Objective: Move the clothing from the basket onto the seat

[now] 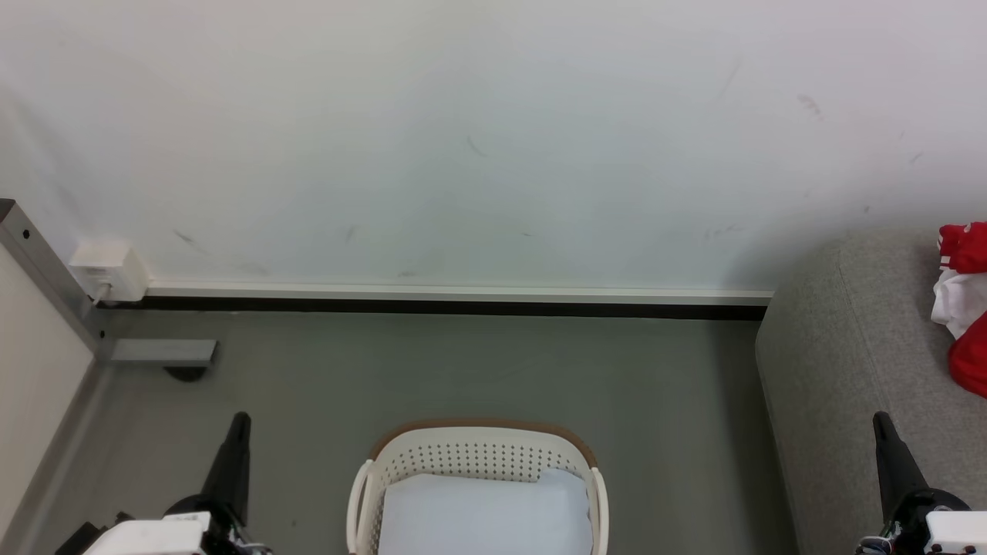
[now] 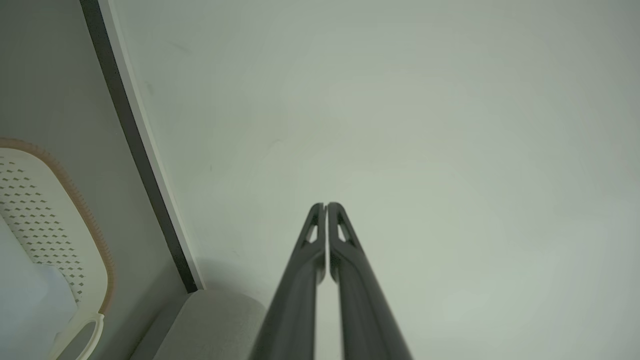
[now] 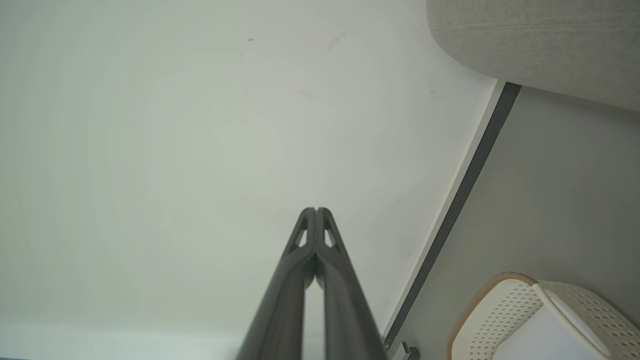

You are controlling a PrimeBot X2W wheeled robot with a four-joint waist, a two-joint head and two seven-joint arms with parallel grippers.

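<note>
left end effector (image 2: 325, 206) fingers pressed together, right end effector (image 3: 316, 210) same, both empty, basket (image 1: 478, 425) on floor (image 1: 463, 370) between them holding pale cloth (image 1: 486, 512), clothing (image 1: 960, 304) lying on seat (image 1: 840, 370) at right, well apart from basket, wall (image 1: 463, 139) behind

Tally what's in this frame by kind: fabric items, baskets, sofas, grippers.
Fabric items: 2 (red garment, pale cloth)
Basket: 1
Sofa: 1
Grippers: 2 (left gripper, right gripper)
Total: 6
</note>
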